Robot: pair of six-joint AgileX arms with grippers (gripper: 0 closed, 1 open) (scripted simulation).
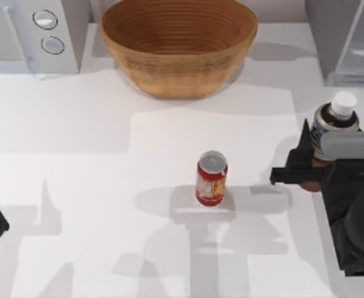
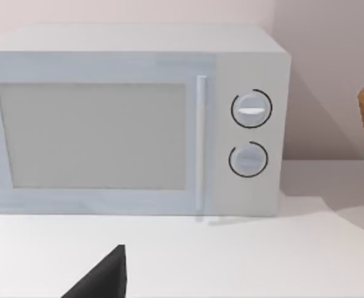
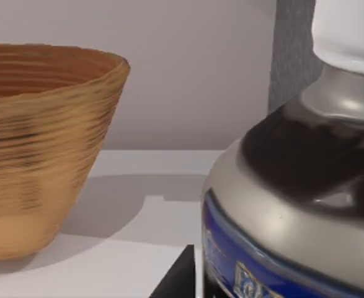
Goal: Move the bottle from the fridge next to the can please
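The right gripper [image 1: 307, 167] clasps the upright white-capped brown bottle [image 1: 335, 118], well right of the short red can [image 1: 211, 179].

Red can [image 1: 211, 179], silver top, yellowish label; white-capped bottle [image 1: 334, 121], blue band; tan ribbed bowl [image 1: 178, 43]; white microwave [image 1: 31, 34].

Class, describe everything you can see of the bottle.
The bottle stands upright near the table's right edge, out of the fridge, well right of the can. It has a white cap, silvery shoulder, dark brown body and a blue label band. The right gripper is closed around its lower part.
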